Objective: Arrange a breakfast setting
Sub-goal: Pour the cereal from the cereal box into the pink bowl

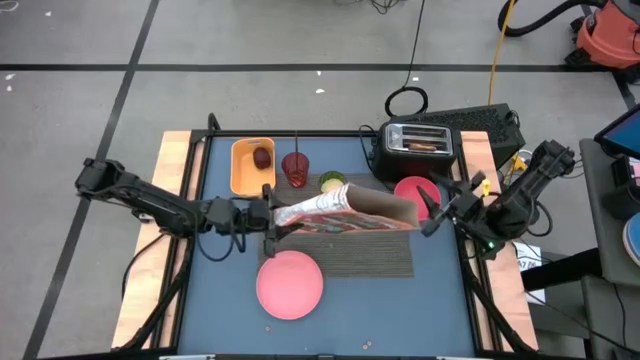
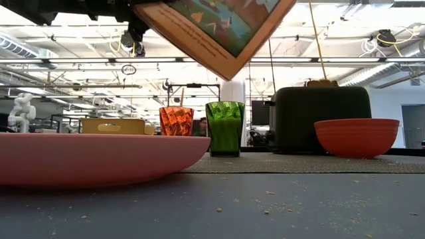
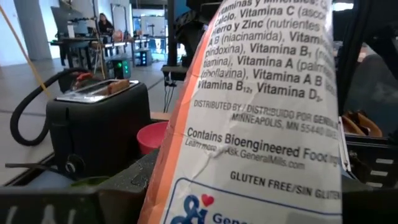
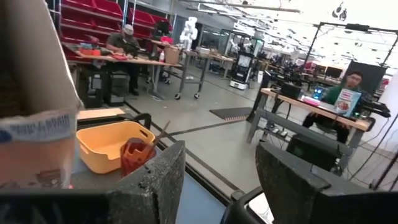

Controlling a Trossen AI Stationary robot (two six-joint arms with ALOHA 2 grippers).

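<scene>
Table: I see the blue-topped table (image 1: pixel 230 290) from above, with the dark woven placemat (image 1: pixel 370 255) laid across its middle.
Cereal box: the biggest loose thing is a cereal box (image 1: pixel 345 212), lifted clear of the table and tilted over the placemat, its open end toward the bowl.
Left gripper: my left gripper (image 1: pixel 268 222) is clamped on the box's closed end, jaws about half apart around its thickness.
Right gripper: my right gripper (image 1: pixel 437 208) sits just beside the box's open end with its foam fingers (image 4: pixel 155 186) parted and nothing between them; it holds nothing.
Toaster: black toaster (image 1: pixel 418 148) at the back, a brown toast slice (image 3: pixel 118 85) standing in its slot.
Plate: flat pink plate (image 1: pixel 290 284) near the front, partly over the placemat's edge.
Bowl: pink-red bowl (image 1: pixel 412 190) sits on the placemat in front of the toaster, partly under the box.
Tray: yellow tray (image 1: pixel 245 175) at the back left holds the dark-red fruit (image 1: pixel 262 157).
Cups: red tumbler (image 1: pixel 295 168) and small green cup (image 1: pixel 332 183) stand side by side near the tray.
Step in hand: I judge this is the pour into the bowl. I would keep the right fingers clear, bring the mouth over the bowl's centre, and tip slowly.
Writing: the box panel reads "Contains Bioengineered Food", "GLUTEN FREE/SIN GLUTEN", "MINNEAPOLIS, MN", "Ask.GeneralMills.com", plus vitamins A, B, C, D.
</scene>
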